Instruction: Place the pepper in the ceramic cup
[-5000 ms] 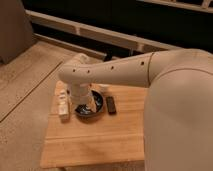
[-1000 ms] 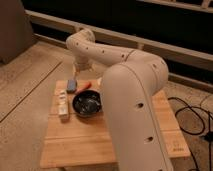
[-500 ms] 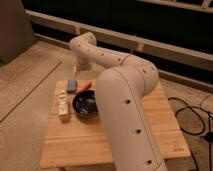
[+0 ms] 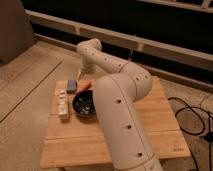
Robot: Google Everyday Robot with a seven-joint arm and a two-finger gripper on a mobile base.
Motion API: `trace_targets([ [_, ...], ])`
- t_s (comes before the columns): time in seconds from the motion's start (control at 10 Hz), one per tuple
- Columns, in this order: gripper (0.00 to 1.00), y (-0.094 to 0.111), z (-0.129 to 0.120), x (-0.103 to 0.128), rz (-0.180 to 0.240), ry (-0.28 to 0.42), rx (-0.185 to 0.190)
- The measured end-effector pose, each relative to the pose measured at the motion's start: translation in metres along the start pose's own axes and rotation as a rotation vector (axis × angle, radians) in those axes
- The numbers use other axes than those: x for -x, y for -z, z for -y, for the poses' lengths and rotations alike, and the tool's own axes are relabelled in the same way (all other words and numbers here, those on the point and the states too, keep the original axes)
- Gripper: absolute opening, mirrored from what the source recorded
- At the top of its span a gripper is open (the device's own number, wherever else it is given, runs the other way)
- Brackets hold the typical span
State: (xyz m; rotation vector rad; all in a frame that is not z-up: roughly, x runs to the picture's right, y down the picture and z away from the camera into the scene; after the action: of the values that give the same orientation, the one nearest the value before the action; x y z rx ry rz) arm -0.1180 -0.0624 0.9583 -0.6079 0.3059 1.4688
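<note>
- The white robot arm (image 4: 121, 95) rises from the near edge, bends over the table and reaches back to the far left.
- Its two-finger gripper (image 4: 81, 75) points down over the far-left part of the light wooden slatted table (image 4: 150, 122), jaws spread wide, with nothing seen in them.
- The small slender red-orange pepper (image 4: 85, 86) lies on the table just below the gripper, at the far rim of the round dark bowl (image 4: 83, 105); the fingertips do not touch it.
- A small blue-grey block (image 4: 71, 85) sits just left of the pepper.
- A pale oblong packet (image 4: 62, 104) lies left of the bowl.
</note>
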Motion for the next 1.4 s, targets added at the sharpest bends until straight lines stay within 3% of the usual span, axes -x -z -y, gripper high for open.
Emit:
trace_targets([
  [0.2, 0.65, -0.012, 0.001, 0.004, -0.028, -0.004, -0.001],
  [0.7, 0.65, -0.051, 0.02, -0.014, -0.158, -0.054, -0.049],
  [1.1, 0.65, -0.069, 0.017, -0.025, -0.234, -0.007, -0.074],
  [1.2, 0.62, -0.072, 0.015, -0.028, -0.25, 0.011, -0.076],
  [1.4, 0.4, -0.079, 0.014, -0.036, -0.284, 0.048, -0.073],
])
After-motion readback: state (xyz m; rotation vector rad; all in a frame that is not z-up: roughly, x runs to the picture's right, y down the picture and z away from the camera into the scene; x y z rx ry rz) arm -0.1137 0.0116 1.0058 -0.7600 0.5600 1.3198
